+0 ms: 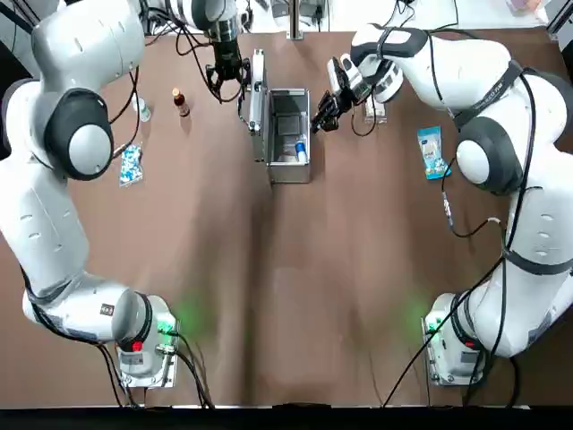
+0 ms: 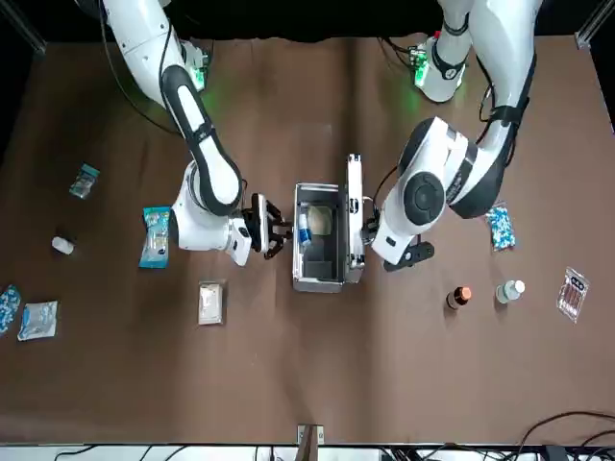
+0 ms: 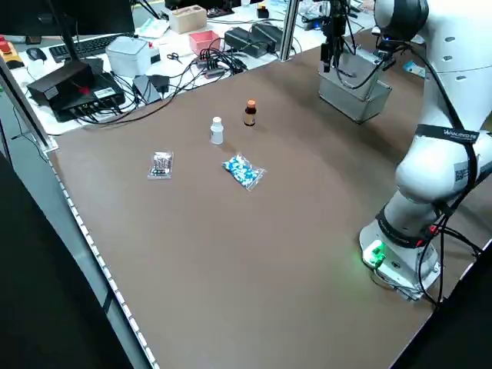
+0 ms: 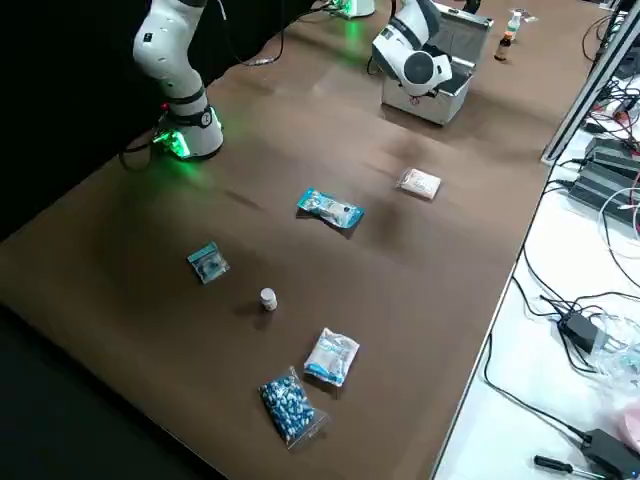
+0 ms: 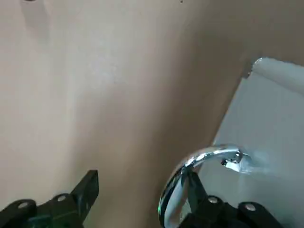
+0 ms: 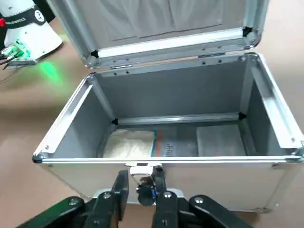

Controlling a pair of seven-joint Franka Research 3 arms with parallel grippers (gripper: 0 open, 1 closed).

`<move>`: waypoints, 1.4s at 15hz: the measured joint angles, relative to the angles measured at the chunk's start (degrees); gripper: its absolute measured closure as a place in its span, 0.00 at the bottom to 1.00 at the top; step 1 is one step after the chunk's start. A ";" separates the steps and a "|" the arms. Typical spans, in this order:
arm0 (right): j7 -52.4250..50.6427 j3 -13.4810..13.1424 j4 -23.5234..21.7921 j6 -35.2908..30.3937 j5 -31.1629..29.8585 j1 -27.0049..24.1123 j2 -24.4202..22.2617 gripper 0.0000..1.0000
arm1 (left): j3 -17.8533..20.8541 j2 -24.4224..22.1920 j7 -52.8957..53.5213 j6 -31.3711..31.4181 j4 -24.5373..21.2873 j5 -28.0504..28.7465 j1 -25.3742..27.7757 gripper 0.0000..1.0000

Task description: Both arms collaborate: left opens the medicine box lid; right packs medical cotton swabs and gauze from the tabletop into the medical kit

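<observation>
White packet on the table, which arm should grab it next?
Right. The right hand is empty beside the box, and the white packet lies on its side. The left hand is at the raised lid.

Brown bottle (image 1: 181, 102) beside white bottle (image 1: 141, 109) on brown table (image 1: 269, 296) — blue-pill bag (image 1: 131, 165) near them. Blister pack (image 3: 161, 164) well apart. Off table edge — cables (image 3: 201, 63), keyboard (image 3: 81, 46), pink box (image 3: 204, 40).

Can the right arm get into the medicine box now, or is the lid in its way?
Probably yes. The lid stands upright on the left gripper's side, so the medicine box is open from above. The right gripper sits just beside the box's front wall, with nothing between them.
</observation>
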 joint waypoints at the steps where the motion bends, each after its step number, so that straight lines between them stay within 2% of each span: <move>1: -0.08 -0.05 -0.08 -0.01 0.00 -0.01 0.01 0.71 | 0.26 -0.79 1.00 -0.05 0.39 0.59 1.18 0.16; 3: -0.11 -0.06 -0.08 0.02 0.00 0.01 0.00 0.71 | 0.55 -2.98 2.88 -0.52 0.93 0.65 3.44 0.02; 9: -0.60 -0.09 -0.14 -0.04 0.00 0.01 0.00 0.70 | 0.77 -7.34 6.13 -0.93 2.63 0.71 5.06 0.01; 13: -1.74 -0.16 -0.44 -1.95 -0.05 -0.22 0.01 0.37 | 0.73 -10.97 17.70 -4.16 3.81 0.70 10.08 0.01; 17: -1.91 -0.62 0.86 -8.53 -0.27 -3.41 -0.11 0.01 | 0.69 -15.70 25.90 -6.08 4.04 -0.70 13.30 0.01; 21: -1.68 -0.78 3.42 -11.16 -3.72 -6.81 -1.33 0.00 | 0.82 -19.10 30.73 -9.28 4.05 -1.30 14.90 0.01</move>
